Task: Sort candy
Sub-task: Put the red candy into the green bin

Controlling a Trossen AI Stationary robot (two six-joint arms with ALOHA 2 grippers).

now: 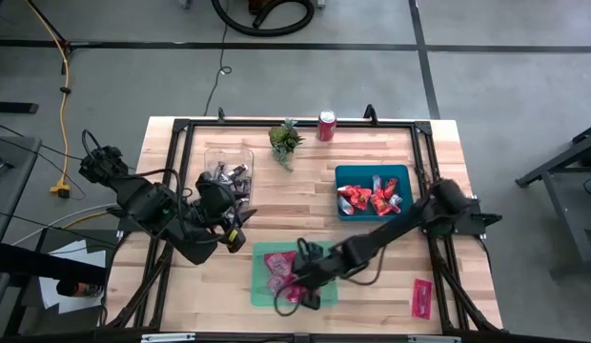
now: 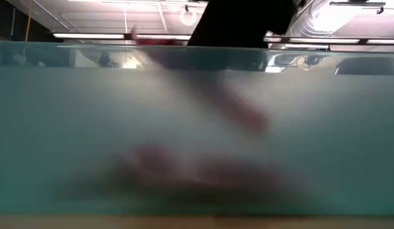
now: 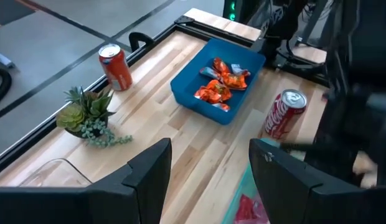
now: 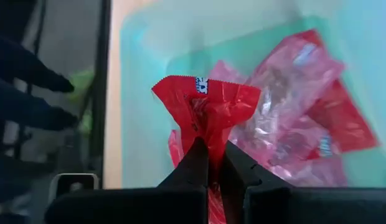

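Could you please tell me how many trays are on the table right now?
3: a clear tray on the left side, a blue tray on the right side, and a green tray at the near middle. None seems hidden.

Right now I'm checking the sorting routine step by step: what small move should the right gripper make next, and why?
Probably open the fingers. The right gripper is shut on a pink-red packet, held above the green tray where similar pink-red packets already lie. Releasing here should drop it among its own kind. The left gripper waits open nearby.
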